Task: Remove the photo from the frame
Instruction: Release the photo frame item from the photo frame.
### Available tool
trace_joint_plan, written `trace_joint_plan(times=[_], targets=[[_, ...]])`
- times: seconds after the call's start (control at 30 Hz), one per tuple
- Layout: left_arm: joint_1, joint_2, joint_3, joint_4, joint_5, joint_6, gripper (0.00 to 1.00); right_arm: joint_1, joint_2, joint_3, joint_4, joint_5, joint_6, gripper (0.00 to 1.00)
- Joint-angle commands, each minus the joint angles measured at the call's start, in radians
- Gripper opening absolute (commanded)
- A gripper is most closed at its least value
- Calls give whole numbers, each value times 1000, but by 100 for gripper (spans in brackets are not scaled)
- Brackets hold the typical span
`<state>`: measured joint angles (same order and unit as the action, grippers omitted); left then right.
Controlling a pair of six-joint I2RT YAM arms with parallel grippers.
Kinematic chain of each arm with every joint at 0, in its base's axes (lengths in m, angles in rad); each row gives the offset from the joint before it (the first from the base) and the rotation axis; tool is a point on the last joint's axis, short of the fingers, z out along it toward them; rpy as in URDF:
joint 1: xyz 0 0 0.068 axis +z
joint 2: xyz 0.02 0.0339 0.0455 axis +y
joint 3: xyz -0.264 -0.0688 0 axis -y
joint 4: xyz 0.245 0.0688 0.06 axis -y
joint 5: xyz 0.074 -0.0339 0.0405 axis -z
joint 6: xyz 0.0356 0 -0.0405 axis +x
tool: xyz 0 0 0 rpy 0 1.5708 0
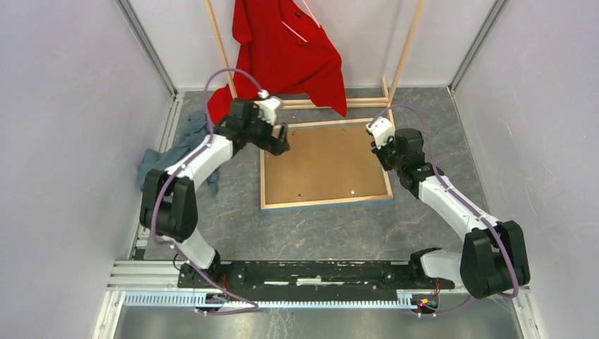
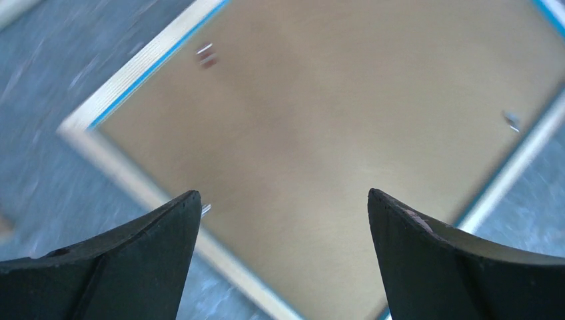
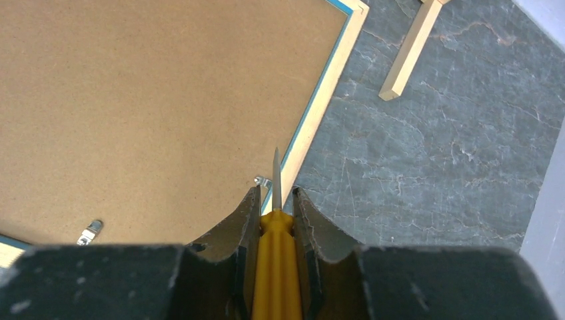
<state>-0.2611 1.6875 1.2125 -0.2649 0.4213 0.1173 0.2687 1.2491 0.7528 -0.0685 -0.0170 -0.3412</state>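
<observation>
Top external view showed us the left gripper (image 1: 277,143) spread wide and empty over the far-left corner of the thin rectangular pale-wood, blue-edged frame (image 1: 325,202), which lay face down on the grey marbled table (image 1: 318,236) with its plain brown backing board (image 1: 321,164) uppermost, while the right gripper (image 3: 275,197) clamped a yellow-handled screwdriver (image 3: 274,267) at the frame's right edge.

We see 1 red shirt (image 1: 286,49) hanging on a pale wooden rack (image 1: 406,49) at the far end; a blue-grey cloth (image 1: 185,145) lies crumpled by the left wall; a brown backing board (image 1: 325,164) lies flat over the grey marbled table (image 1: 318,233), with small metal tabs (image 3: 90,232) on it; a yellow-handled screwdriver (image 3: 274,260) has its blade tip near the board's edge.
</observation>
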Motion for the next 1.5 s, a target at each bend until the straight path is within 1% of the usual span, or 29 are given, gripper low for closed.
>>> trace_joint_plan(times=[0.0, 0.1, 0.2, 0.27, 0.37, 0.43, 0.53, 0.67, 0.8, 1.1, 1.27, 1.33, 1.43, 1.47], targets=[[-231, -103, -19, -57, 8, 312, 100, -47, -12, -7, 61, -81, 16, 0], [-342, -108, -40, -86, 3, 410, 100, -79, -32, -26, 89, -168, 18, 0], [-415, -70, -20, -128, 3, 449, 100, -96, -53, -43, 99, -241, 9, 0], [-463, -41, -12, -137, -21, 453, 100, -105, -62, -54, 107, -261, 1, 0], [-528, -13, -25, -124, -67, 434, 100, -119, -59, -56, 111, -253, -1, 0], [-555, 1, -40, -102, -84, 407, 97, -130, -49, -55, 109, -247, 1, 0], [-567, 22, -68, -59, -88, 369, 93, -140, -36, -50, 102, -250, 2, 0], [-569, 42, -102, -29, -86, 361, 88, -145, -36, -50, 98, -264, 3, 0], [-570, 58, -115, -23, -66, 361, 86, -152, -35, -47, 93, -277, 4, 0], [-578, 112, -116, 14, -119, 329, 79, -162, -40, -43, 81, -303, 5, 0], [-581, 127, -116, 14, -112, 325, 71, -164, -36, -44, 78, -304, -2, 0], [-584, 131, -114, 6, -104, 327, 66, -163, -31, -46, 80, -287, -13, 0], [-587, 134, -114, 1, -95, 329, 62, -164, -21, -43, 77, -262, -22, 0], [-587, 136, -113, -3, -88, 331, 59, -165, -18, -41, 74, -262, -23, 0]])
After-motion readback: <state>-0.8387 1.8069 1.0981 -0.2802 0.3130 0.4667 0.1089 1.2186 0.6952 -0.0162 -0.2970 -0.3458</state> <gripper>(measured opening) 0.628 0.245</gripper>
